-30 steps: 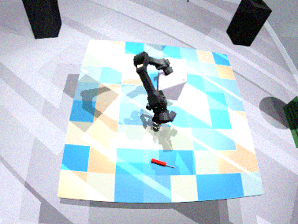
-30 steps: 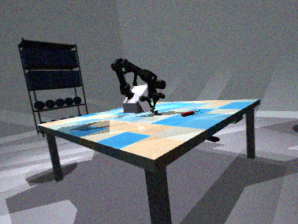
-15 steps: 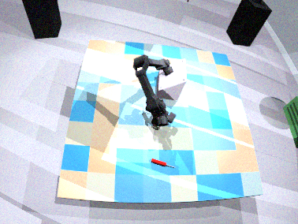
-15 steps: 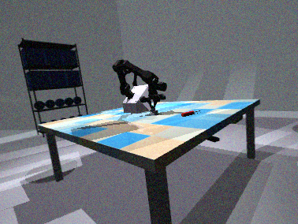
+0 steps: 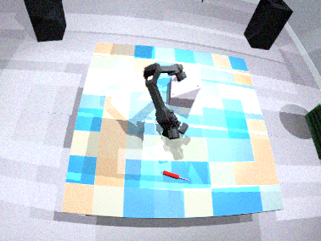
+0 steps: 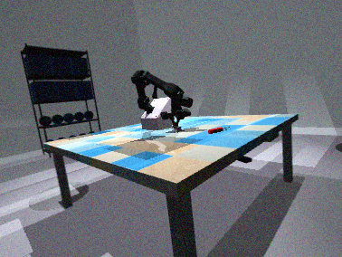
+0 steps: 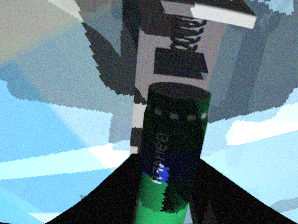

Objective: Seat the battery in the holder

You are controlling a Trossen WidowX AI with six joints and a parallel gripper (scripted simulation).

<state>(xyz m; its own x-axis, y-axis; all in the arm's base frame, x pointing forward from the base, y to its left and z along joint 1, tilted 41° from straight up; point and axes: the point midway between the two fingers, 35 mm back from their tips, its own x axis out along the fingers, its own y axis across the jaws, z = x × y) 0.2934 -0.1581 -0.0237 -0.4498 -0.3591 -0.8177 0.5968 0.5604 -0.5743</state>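
The battery [image 7: 172, 132], dark with a green lower part, lies lengthwise between the fingers in the wrist view. My gripper [image 7: 165, 165] [image 5: 177, 131] [image 6: 176, 127] is shut on it, low over the table. The battery's flat dark end faces the coil spring [image 7: 188, 35], with a gap and a black block [image 7: 180, 63] between them. The pale holder [image 7: 146, 72] runs beneath and ahead of the battery, its spring end at the top of the view. The battery's terminal end and the lip are hidden. Whether the battery touches the holder floor cannot be told.
A red screwdriver [image 5: 171, 174] [image 6: 215, 130] lies on the patchwork table [image 5: 244, 197] [image 6: 156, 174], toward its front edge in the top view. A white box with a sloped face [image 5: 187, 85] [image 6: 154, 122] stands beside the arm, behind the gripper.
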